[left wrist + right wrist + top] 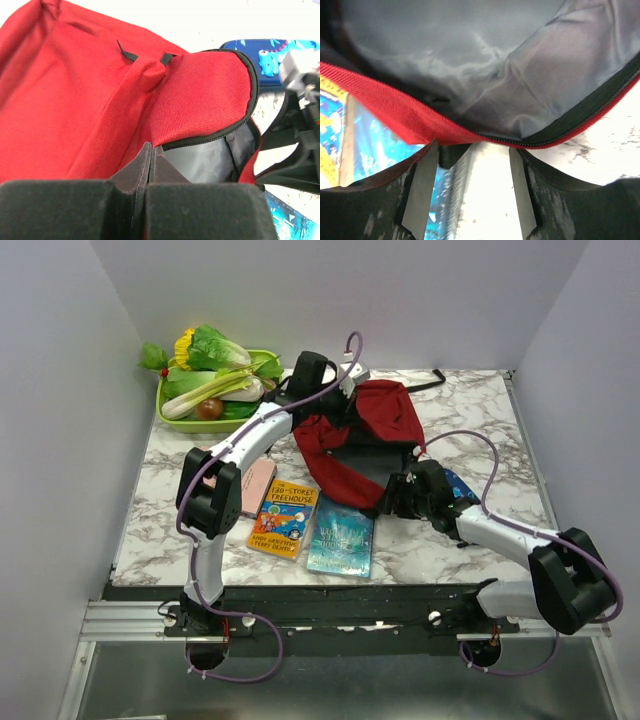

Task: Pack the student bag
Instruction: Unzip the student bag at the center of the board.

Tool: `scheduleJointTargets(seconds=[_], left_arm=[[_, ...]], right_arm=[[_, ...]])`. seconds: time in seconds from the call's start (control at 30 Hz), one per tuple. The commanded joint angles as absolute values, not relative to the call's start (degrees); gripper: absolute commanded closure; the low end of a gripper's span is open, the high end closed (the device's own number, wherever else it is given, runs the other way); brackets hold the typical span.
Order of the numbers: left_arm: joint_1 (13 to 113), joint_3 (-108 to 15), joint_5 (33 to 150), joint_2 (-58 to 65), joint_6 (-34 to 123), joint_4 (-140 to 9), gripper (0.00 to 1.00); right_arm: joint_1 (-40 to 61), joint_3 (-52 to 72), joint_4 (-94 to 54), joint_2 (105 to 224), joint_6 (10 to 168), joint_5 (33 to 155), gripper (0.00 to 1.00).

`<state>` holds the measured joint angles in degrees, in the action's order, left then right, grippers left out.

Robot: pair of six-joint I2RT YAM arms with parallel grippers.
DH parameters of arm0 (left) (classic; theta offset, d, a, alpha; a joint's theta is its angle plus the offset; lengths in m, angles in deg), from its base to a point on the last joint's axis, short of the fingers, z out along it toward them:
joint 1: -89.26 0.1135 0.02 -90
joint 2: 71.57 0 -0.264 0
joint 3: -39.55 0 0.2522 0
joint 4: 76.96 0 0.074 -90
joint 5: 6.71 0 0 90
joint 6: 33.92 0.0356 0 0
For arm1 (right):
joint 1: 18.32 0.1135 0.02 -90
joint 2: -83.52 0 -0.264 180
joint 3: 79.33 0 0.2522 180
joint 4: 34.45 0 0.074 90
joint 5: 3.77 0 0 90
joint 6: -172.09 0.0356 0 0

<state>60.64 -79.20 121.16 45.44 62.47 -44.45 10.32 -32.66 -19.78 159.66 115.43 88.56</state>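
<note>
Red backpack [360,435] slumped at the middle back of the marble-patterned table [470,410], mouth turned toward the near edge. Left gripper [150,152] up at the top of it, fingers pressed flat together, apparently nipping a fold of the red cloth, though with the tips half hidden behind the pads, hard to swear to. Probably held so to tent the flap and prop the mouth agape. Right gripper [472,150] low at the front rim, fingers spread with nothing between them, tips just short of the red edge and its black zipper [580,120]; likely poised either to catch that lip or to go for something to pack. Cloth coarse and ribbed, soft enough to sag wherever unsupported; grey lining [470,65] thin, slick, crumpled. Blue pencil case [270,55] with a cartoon print just beside the backpack, hard-looking and rounded at the corners. Near the front, an orange book [284,517] and a teal book [341,536], both flat and glossy, plus a pink flat thing [256,487] partly under the left arm. Green tray [160,420] of vegetables off in the far left corner, well apart from the job.
</note>
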Motion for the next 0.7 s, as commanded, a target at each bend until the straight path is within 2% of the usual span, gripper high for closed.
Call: scheduleJointTargets(seconds=[0.0, 0.17, 0.3, 0.57, 0.6, 0.63, 0.67], left_arm=[[59.47, -70.22, 120.48, 41.9, 63.18, -46.85, 1.0], [59.38, -62.82, 117.84, 39.88, 67.15, -47.11, 1.0], [59.73, -58.25, 116.87, 38.65, 66.89, -48.52, 1.0], [59.91, -59.11, 114.15, 37.33, 63.2, -48.08, 1.0], [59.91, -60.68, 113.36, 37.41, 63.28, -46.95, 0.73], [60.0, -61.66, 112.74, 37.41, 63.72, -43.37, 0.64], [60.17, -62.45, 113.09, 36.8, 64.77, -40.98, 0.6]], right_arm=[[10.33, -36.73, -23.93, 154.46, 119.0, 96.06, 0.31], [10.33, -43.32, -36.49, 154.09, 124.45, 109.4, 0.29], [10.33, -46.75, -40.29, 157.0, 126.21, 112.42, 0.29], [10.42, -49.13, -49.51, 164.72, 128.93, 116.37, 0.26], [10.42, -49.04, -50.56, 165.78, 129.28, 116.9, 0.26], [10.42, -48.87, -52.14, 167.7, 129.81, 117.25, 0.26], [10.42, -48.43, -52.5, 168.42, 129.9, 117.61, 0.26]])
